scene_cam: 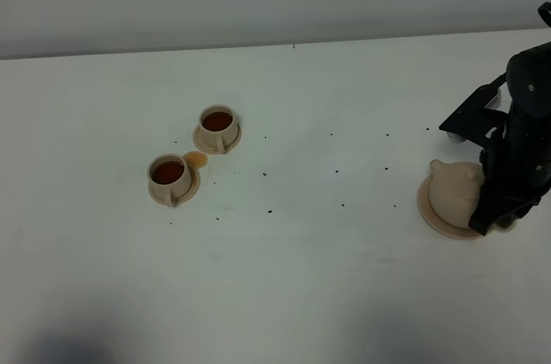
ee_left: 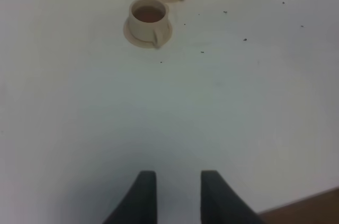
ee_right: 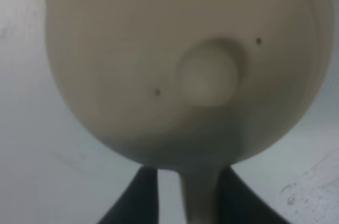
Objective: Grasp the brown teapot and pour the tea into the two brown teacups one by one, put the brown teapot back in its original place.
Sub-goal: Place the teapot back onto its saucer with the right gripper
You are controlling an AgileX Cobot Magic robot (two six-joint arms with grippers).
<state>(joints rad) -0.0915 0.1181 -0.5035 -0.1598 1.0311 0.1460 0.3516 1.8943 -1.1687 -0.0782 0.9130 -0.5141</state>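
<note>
Teapot point(scene_cam: 455, 194) sat on its plate point(scene_cam: 428, 212); right tool point(ee_right: 185, 192) straddled the handle point(ee_right: 198, 195), grip undeterminable; left tool point(ee_left: 177, 197) released above bench point(scene_cam: 301, 278).

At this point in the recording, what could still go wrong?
The right gripper straddles the handle of the pale tan clay teapot, which sits on the flat round tan plate; pulling away crookedly could drag or tip it. The two small tan cylindrical teacups are full, so bumping the white table could spill them.
</note>
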